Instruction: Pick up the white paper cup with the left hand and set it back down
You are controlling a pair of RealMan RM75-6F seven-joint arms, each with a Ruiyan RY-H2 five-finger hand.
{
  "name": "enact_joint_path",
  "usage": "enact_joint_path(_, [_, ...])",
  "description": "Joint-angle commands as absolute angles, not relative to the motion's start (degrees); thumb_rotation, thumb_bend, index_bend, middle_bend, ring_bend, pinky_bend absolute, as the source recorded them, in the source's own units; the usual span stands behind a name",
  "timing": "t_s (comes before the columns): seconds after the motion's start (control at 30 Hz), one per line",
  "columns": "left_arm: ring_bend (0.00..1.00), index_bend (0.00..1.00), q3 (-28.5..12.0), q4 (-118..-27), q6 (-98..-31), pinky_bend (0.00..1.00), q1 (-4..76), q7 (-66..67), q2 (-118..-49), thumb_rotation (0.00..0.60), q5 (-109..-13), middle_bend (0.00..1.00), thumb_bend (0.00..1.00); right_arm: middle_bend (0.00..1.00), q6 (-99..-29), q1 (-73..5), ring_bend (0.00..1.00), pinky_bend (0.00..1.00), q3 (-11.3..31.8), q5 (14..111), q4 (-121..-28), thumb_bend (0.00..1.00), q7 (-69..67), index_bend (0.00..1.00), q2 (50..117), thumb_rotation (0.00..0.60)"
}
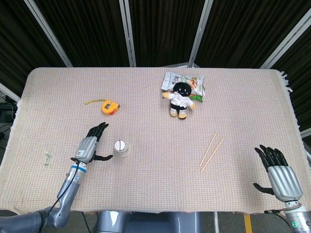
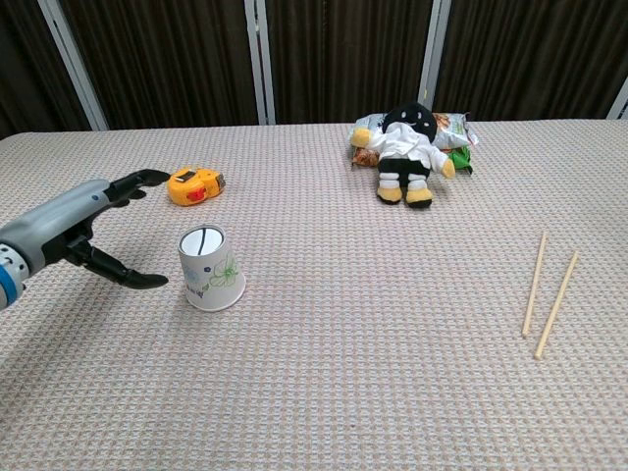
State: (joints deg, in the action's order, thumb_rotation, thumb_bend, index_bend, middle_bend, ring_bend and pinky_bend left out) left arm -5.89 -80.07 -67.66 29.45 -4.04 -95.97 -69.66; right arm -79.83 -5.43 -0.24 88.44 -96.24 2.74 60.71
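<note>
The white paper cup (image 1: 122,147) (image 2: 208,268) stands on the woven table cloth with its wide rim down and its closed base up; a green leaf print shows on its side. My left hand (image 1: 90,147) (image 2: 91,231) lies just left of the cup with its fingers spread, touching nothing; a small gap separates the thumb tip from the cup. At the front right table edge my right hand (image 1: 276,174) hovers with fingers spread and nothing in it, seen in the head view only.
An orange tape measure (image 1: 109,107) (image 2: 192,184) lies behind the cup. A plush doll (image 1: 181,99) (image 2: 406,155) rests on a snack bag (image 1: 193,82) at the back. Two wooden chopsticks (image 1: 211,150) (image 2: 548,292) lie at the right. A small green scrap (image 1: 47,158) sits near the left edge.
</note>
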Motion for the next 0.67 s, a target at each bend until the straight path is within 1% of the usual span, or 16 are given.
enact_joint_path(0.03, [0.0,0.0,-4.93,-81.24,-73.86,0.0,26.65,-4.11,-93.45,0.6,-74.19,0.0,0.07,0.0,-80.35,-5.41,0.0,0.0,-0.07,88.8,-95.61,0.03,2.36,0.0,61.21,0.6])
enact_joint_path(0.07, [0.0,0.0,-4.6,-81.23,-76.55,0.0,25.57,-3.16,-92.55,0.6,-75.65,0.0,0.07,0.0,-80.45,-5.4,0.0,0.0,-0.01,88.8,-95.34,0.03,2.31,0.0,61.37,0.6])
enact_joint_path(0.1, [0.0,0.0,-2.86,-81.03,-83.24,0.0,22.26,2.48,-89.37,0.6,-78.1,0.0,0.06,0.0,-80.44,-5.46,0.0,0.0,0.3,88.31,-94.78,0.03,2.64,0.0,61.73,0.6])
enact_joint_path(0.17, [0.0,0.0,-1.13,-82.02,-88.22,0.0,19.33,6.6,-87.24,0.6,-80.28,0.0,0.03,0.0,-80.96,-5.51,0.0,0.0,0.77,88.19,-94.11,0.03,2.75,0.0,62.44,0.6])
enact_joint_path(0.23, [0.0,0.0,-0.09,-82.49,-90.55,0.0,17.32,8.61,-85.87,0.6,-81.09,0.0,0.01,0.0,-81.95,-5.42,0.0,0.0,1.23,88.37,-93.28,0.03,2.87,0.0,63.2,0.6])
enact_joint_path(0.5, [0.0,0.0,4.05,-86.62,-96.22,0.0,8.92,14.51,-79.67,0.6,-80.79,0.0,0.01,0.0,-84.83,-4.79,0.0,0.0,2.74,87.66,-91.15,0.03,5.6,0.0,65.27,0.6])
enact_joint_path(0.67, [0.0,0.0,4.55,-86.29,-97.94,0.0,6.72,14.05,-78.61,0.6,-82.49,0.0,0.01,0.0,-85.12,-4.82,0.0,0.0,3.12,87.35,-90.23,0.03,5.52,0.0,66.09,0.6])
